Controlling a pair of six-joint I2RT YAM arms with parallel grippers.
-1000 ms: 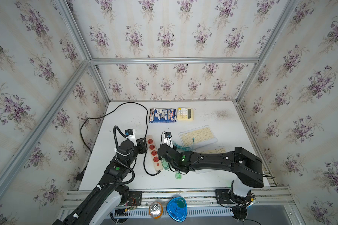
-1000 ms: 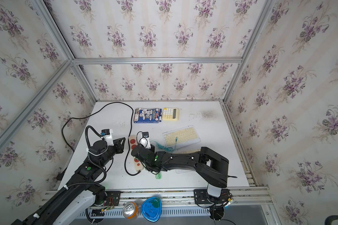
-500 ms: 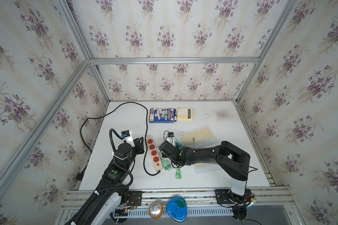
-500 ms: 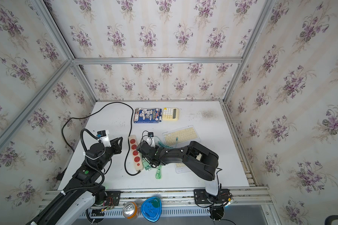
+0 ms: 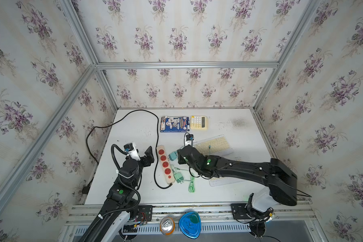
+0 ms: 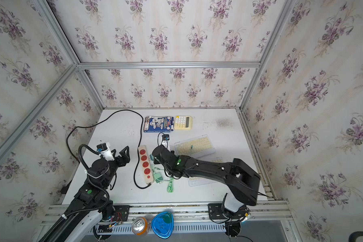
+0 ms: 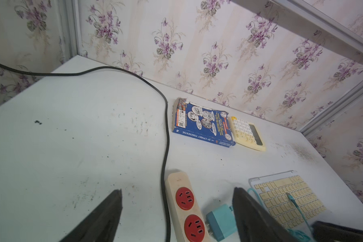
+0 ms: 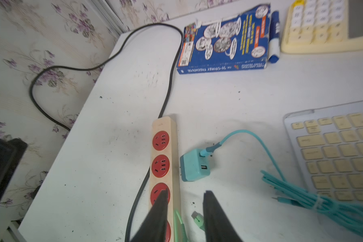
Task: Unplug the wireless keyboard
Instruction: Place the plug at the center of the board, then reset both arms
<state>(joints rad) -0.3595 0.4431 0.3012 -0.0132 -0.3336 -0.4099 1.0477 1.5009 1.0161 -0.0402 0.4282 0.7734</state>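
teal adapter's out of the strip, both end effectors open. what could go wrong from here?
1. The right end effector hangs over the power strip and the green cable; pulling back might snag that cable and tug the green adapter.
2. The bundled teal cable lies against the keyboard, close to that end effector; a careless sweep could drag the teal adapter along.

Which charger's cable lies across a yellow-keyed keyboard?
The teal block charger; the cable of the mint-green charger lies on the white table instead.
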